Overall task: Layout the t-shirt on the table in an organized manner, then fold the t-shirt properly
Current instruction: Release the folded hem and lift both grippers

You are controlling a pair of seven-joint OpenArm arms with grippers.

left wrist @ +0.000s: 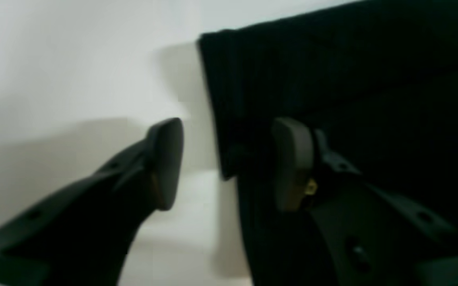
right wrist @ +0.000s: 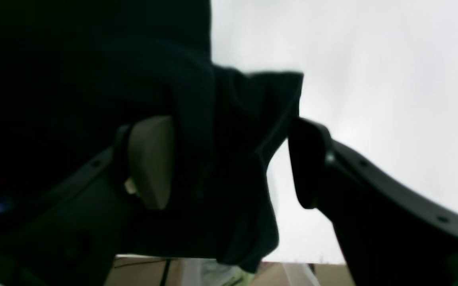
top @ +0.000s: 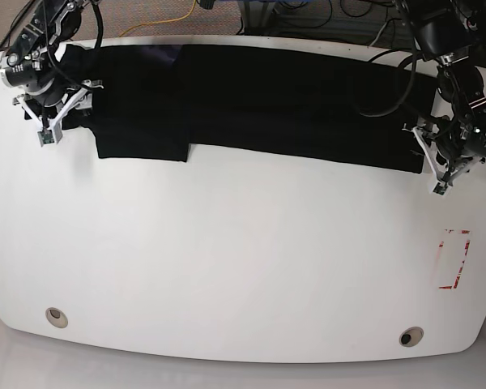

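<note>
Shirt stretched along far edge, both pincers at its ends

T-shirt (top: 259,97) lies as a long black band across the far part of the surface (top: 227,259), running from the base view's left to its right; a shorter flap hangs lower toward the near side at the left end; no print visible in any view.

Right pincer (right wrist: 229,163) sits at the shirt's left end in base view (top: 53,113); its wrist cam shows the two fingers spread wide w/ a bunched fold of black cloth between them; cloth lies against the pale pad (right wrist: 151,161) on one side; whether the dark finger on the other side touches it, can't tell; not clamped tight.

Left pincer (left wrist: 229,163) is at the right end in base view (top: 437,158); wrist cam shows it wide open, straddling the shirt's edge; one pad (left wrist: 167,163) over bare white surface, the other (left wrist: 292,163) over black cloth; nothing gripped.

Red tape rectangle (top: 455,259) near the right side, apart from the shirt; two round grommets (top: 56,316) and (top: 411,335) along the near edge.
</note>
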